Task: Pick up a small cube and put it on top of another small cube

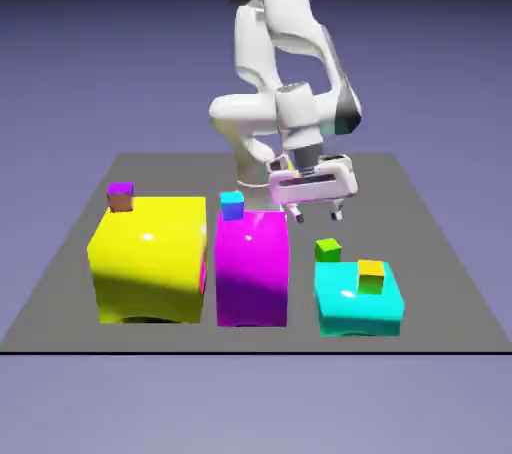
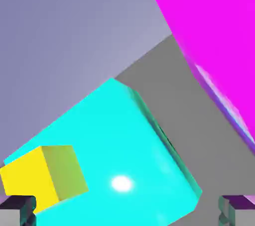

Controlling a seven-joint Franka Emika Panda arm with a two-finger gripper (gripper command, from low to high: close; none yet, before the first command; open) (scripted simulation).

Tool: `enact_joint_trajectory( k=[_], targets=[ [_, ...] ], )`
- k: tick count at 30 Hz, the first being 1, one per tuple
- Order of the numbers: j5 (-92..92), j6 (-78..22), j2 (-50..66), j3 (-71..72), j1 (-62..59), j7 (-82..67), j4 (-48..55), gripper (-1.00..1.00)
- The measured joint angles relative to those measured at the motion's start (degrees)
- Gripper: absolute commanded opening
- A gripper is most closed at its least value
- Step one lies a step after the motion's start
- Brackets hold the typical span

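Green cube (image 1: 328,251) first: we are judging the approach. Left to right, we are seeing a glossy, round-edged yellow block (image 1: 150,262), a smooth magenta block (image 1: 252,272), our end effector (image 1: 317,215) hanging wide open and empty, and the green cube sitting behind the shiny, squat cyan block (image 1: 345,317). Next, we are needing careful alignment, then lowering.

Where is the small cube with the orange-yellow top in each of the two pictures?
Exterior view: the small cube with the orange-yellow top is right of centre, below mid-height, on the low, shiny cyan block.
Hand view: it is at the lower left, partly behind a finger tip, and looks bright yellow.
Shared landmark: the low, shiny cyan block, which fills much of the lower hand view.
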Motion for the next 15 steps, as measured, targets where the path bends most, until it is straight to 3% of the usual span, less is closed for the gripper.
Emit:
enact_joint_trajectory(
  k=[10,15],
  targets=[
    [23.4,-3.9,8.6,17.6,-0.3,19.5,-6.4,0.0],
    [29.9,0.4,14.7,16.6,1.1,12.4,-4.2,0.0]
  ],
)
